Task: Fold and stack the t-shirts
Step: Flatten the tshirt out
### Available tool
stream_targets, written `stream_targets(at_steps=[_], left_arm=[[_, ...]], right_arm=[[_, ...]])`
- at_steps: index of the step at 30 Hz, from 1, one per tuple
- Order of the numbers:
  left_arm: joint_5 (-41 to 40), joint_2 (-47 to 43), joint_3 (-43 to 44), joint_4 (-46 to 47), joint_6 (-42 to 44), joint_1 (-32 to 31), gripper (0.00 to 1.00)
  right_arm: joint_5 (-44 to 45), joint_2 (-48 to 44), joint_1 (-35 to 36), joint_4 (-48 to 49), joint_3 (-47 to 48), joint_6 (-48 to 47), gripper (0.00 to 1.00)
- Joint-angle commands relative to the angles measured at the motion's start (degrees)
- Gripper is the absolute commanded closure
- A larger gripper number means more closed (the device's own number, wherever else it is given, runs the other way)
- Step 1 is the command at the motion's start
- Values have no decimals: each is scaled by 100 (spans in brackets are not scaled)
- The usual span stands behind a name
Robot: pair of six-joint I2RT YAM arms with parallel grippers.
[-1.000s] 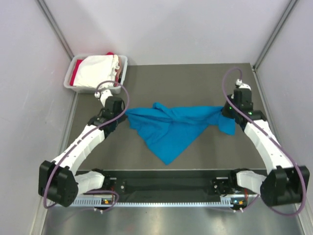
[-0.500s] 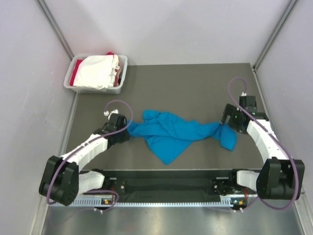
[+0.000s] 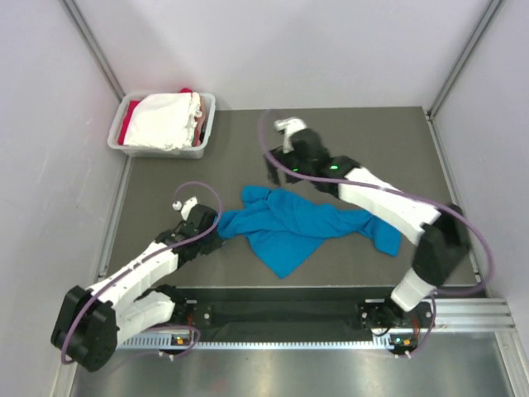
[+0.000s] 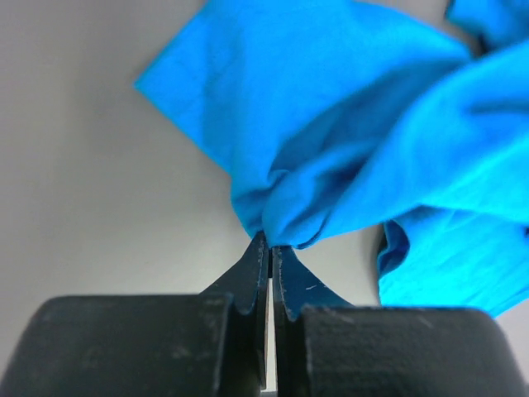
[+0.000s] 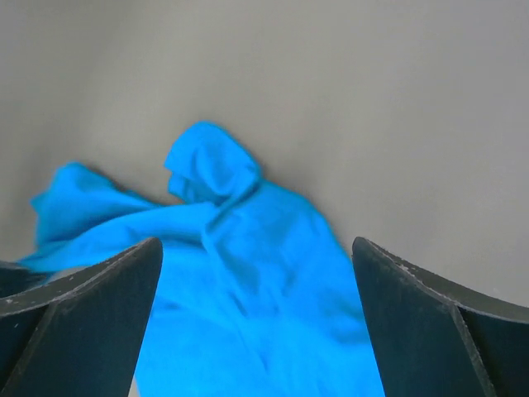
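A bright blue t-shirt [image 3: 306, 227] lies crumpled in a long bunch across the dark mat. My left gripper [image 3: 216, 233] is shut on the shirt's left end; in the left wrist view the fingertips [image 4: 270, 246] pinch a fold of blue cloth [image 4: 347, 124]. My right gripper [image 3: 275, 169] hovers open behind the shirt's left part, holding nothing. In the right wrist view the cloth [image 5: 248, 281] shows between the wide-apart jaws [image 5: 256, 248]. A white t-shirt [image 3: 165, 120] and a red one [image 3: 126, 132] lie piled at the back left.
The white and red shirts sit in a pale grey tub [image 3: 207, 124] at the mat's back left corner. Grey walls close in both sides and the back. A metal rail [image 3: 281, 314] with the arm bases runs along the near edge.
My right gripper opened, let go of the shirt's right end and swung left across the table. The released end now lies on the mat. The left gripper keeps its hold.
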Motion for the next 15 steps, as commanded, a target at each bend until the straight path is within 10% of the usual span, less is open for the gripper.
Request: stream_targets(at_steps=[1, 9, 15], left_arm=[[-698, -527, -190, -330, -416, 1, 100], [-627, -563, -94, -831, -495, 1, 87], [-1084, -879, 486, -1350, -293, 10, 35]], right_arm=[[545, 1462, 548, -311, 1215, -487, 4], [536, 2413, 785, -217, 1615, -636, 11], [493, 2897, 803, -322, 1572, -574, 22]])
